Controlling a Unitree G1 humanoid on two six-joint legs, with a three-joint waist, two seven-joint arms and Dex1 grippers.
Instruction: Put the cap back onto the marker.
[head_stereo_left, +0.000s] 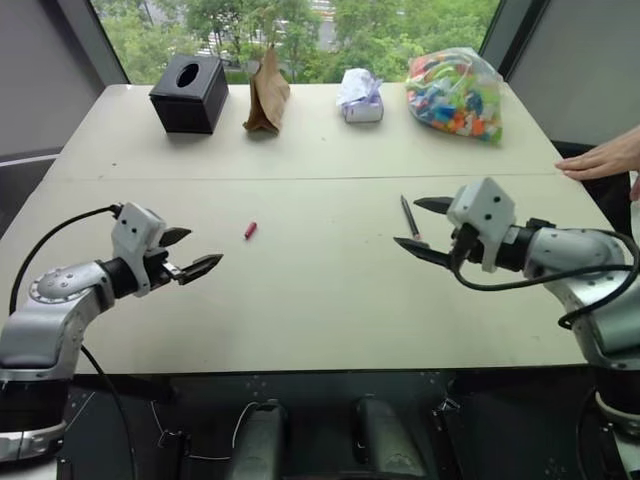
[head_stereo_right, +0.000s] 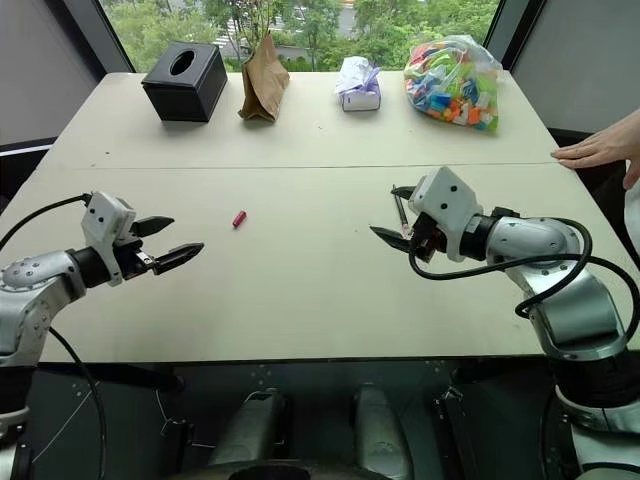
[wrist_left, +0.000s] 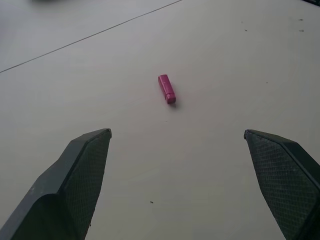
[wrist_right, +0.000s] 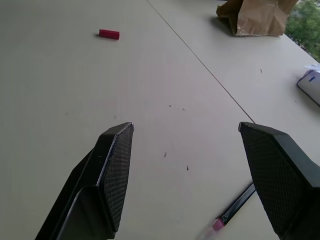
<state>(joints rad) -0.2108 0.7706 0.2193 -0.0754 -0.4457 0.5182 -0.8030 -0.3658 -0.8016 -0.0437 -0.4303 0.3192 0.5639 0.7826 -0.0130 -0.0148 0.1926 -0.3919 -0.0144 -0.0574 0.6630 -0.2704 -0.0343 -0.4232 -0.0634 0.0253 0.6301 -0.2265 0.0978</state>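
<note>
Table (head_stereo_left: 330, 300) of pale beige, seen from the robot's head, with both arms reaching over its near half.

On the robot's left, the left gripper (head_stereo_left: 190, 252) hovers above the surface with its two black fingers spread wide apart and nothing between them. The cap (head_stereo_left: 250, 230), a tiny red cylinder, lies flat on the table just ahead of those fingertips and slightly toward the middle of the table, not touching them.

On the robot's right, the right gripper (head_stereo_left: 422, 228) also hangs above the table, its fingers standing apart and empty. The marker (head_stereo_left: 409, 215), a thin dark stick, lies flat on the table directly beside this gripper, close under the gap between its fingers; in the right wrist view a pinkish-red end (wrist_right: 218, 224) shows near one fingertip. Cap and marker lie well apart, the cap far across from the right gripper.

Beyond both grippers, along the far edge, stand a black tissue box (head_stereo_left: 189, 93), a brown paper bag (head_stereo_left: 267, 95), a small white packet (head_stereo_left: 360, 97) and a clear bag of colourful pieces (head_stereo_left: 455, 93). A person's hand (head_stereo_left: 603, 160) rests on the table's right edge, beyond the right gripper.
</note>
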